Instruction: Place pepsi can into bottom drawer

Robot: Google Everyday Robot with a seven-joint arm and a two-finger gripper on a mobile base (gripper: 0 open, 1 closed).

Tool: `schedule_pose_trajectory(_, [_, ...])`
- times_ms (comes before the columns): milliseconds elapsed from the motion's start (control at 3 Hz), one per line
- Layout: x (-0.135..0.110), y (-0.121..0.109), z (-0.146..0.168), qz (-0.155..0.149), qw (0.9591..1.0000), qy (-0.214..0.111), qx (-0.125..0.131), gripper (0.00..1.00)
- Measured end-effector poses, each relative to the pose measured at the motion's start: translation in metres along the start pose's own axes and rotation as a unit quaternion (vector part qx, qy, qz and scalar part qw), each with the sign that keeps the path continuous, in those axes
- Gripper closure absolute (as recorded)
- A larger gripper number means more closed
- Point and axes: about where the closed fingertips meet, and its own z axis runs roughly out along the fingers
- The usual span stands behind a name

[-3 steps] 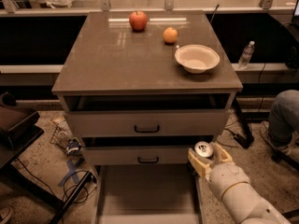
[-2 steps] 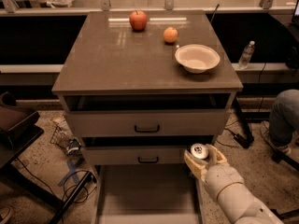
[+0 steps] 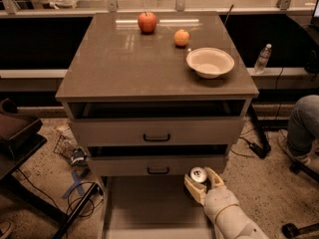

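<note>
Camera view: end effector (image 3: 201, 179) lower over drawer (image 3: 144, 205)

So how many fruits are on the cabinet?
2: a round red apple at the back, a small orange right of it. The gripper holds a silver-topped can below.

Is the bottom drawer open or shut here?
Open: the bottom drawer is pulled out, tray floor showing. The gripper holds the pepsi can above its right side.

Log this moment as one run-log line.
phase: place | gripper: shut on pepsi can, over right rear of bottom drawer | drawer: open | can: not yet released
</note>
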Motion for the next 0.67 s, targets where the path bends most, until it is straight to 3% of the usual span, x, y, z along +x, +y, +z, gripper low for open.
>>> schedule_pose_trajectory(333, [0.0551, 0.0106, 0.0195, -0.007, 0.9998, -0.003, -0.018, 1.0])
schedule_pose_trajectory(667, [0.0551, 0.0106, 0.0195, -0.007, 0.9998, -0.003, -0.018, 1.0])
